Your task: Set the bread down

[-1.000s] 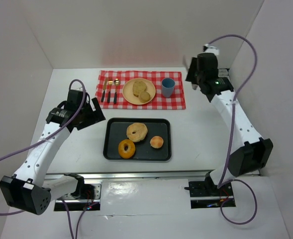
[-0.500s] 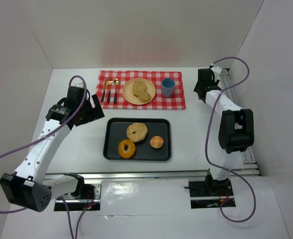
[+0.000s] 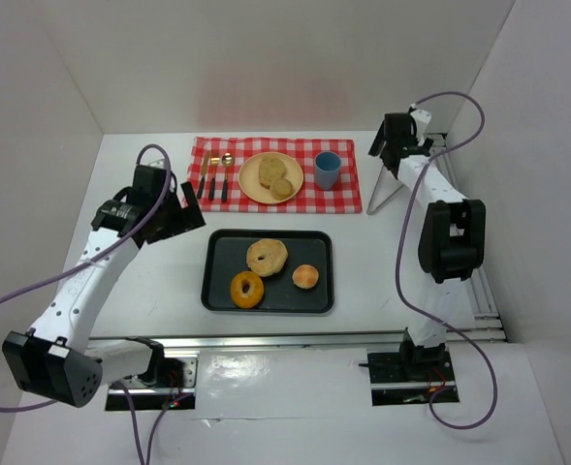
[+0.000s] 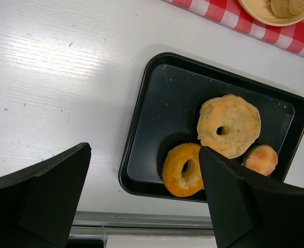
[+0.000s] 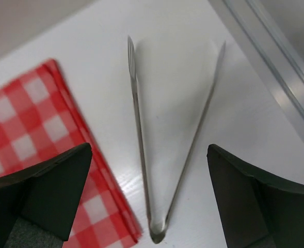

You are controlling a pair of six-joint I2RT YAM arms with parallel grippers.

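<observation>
Guessing the bagel (image 4: 239, 119) is light and squishy, so pinch its rim gently with tongs (image 5: 139, 129); left gripper (image 4: 144, 155) and right gripper (image 5: 149, 155) jaws gape empty.

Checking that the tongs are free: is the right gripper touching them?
Apart. In the right wrist view the tongs lie on the table between the right gripper's open jaws, with bare table on the right and the red checked cloth on the left.

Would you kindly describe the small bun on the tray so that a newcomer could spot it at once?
Start at the black tray mid-table, just nearer than the red checked cloth. Of three breads in it, the small bun lies at the right. Unlike the pale bagel and orange ring, it has no hole.
</observation>
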